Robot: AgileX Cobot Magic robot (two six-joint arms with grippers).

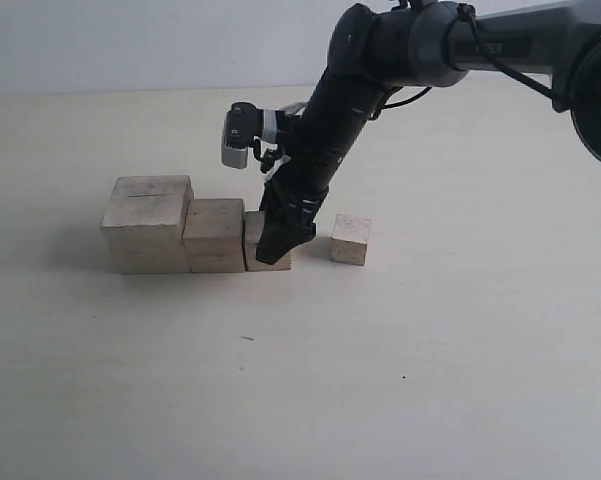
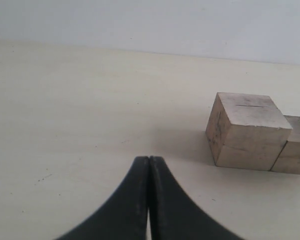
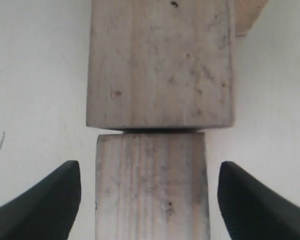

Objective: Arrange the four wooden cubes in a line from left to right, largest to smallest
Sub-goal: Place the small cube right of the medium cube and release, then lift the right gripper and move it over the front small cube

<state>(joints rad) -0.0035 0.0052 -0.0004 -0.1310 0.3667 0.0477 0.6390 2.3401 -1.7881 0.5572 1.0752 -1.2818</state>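
Ext view, row: biggest block (image 1: 148, 225), second block (image 1: 215, 235) and third block (image 1: 251, 240) sit touching in a line on the table (image 1: 430, 380).
Ext view, straggler: smallest block (image 1: 350, 240) stands apart on the right, not yet joined up.
Ext view, right pincer (image 1: 283, 243): down at the third block, hiding part of it.
L wrist, left pincer (image 2: 149, 200): tips pressed together, empty, well clear of the biggest block (image 2: 247, 132).
R wrist, right pincer (image 3: 149, 172): spread wide, straddling the third block (image 3: 152, 190), daylight both sides, gripping nothing.
R wrist, contact: the third block butts the second block (image 3: 159, 65).
Risk 1: a slanted lift-off, and a finger (image 3: 40, 200) clips the third block and twists it out of line.
Risk 2: bringing the smallest block in too hard shoves the whole row left.
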